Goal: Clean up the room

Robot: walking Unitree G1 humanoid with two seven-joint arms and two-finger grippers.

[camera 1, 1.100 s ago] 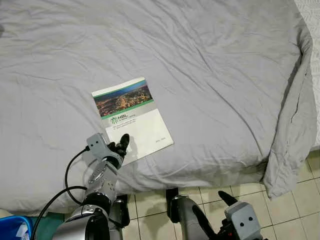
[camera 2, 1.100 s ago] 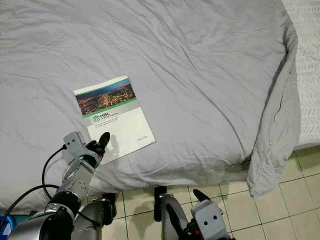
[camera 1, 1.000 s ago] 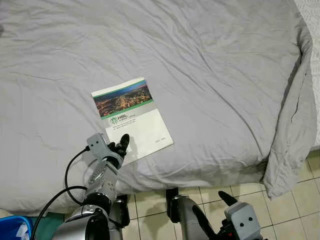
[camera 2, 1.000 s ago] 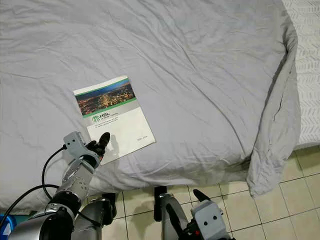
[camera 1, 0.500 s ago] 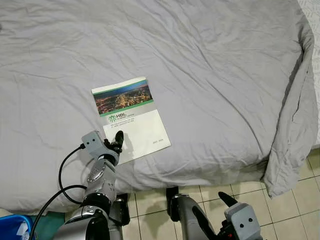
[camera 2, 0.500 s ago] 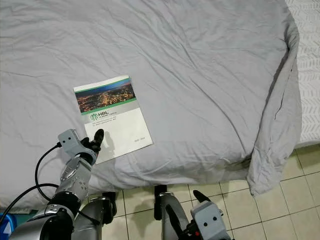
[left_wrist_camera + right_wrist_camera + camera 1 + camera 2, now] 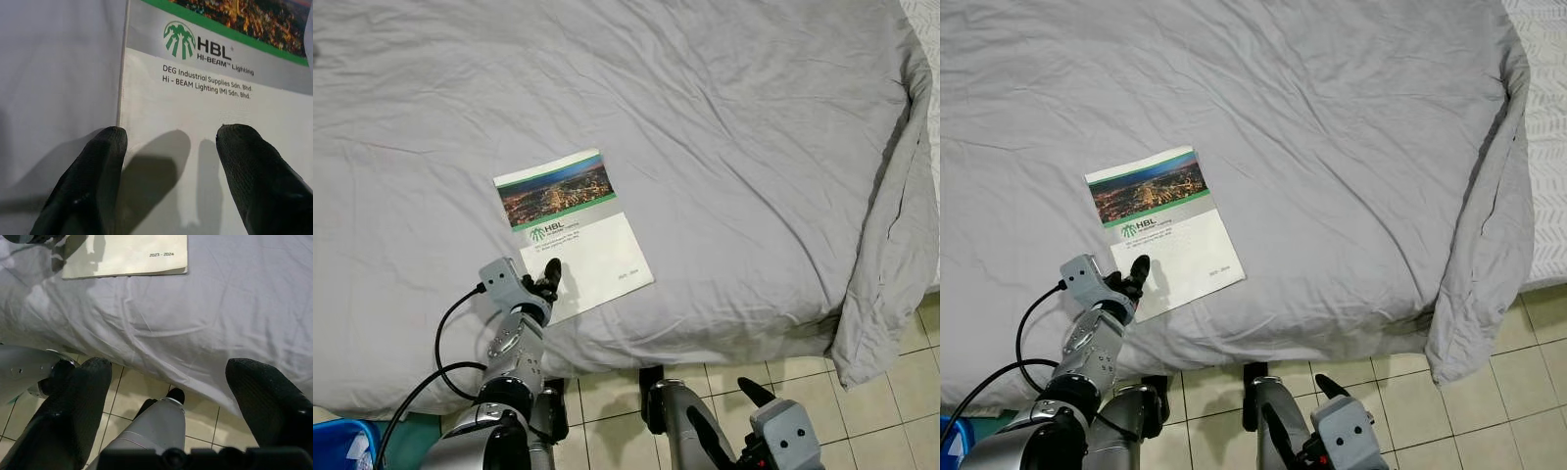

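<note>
An HBL lighting catalogue lies flat on the grey bed sheet, close to the bed's near edge. My left gripper hovers over the catalogue's near corner, fingers spread wide. My right gripper hangs high above the tiled floor, fingers also wide apart.
</note>
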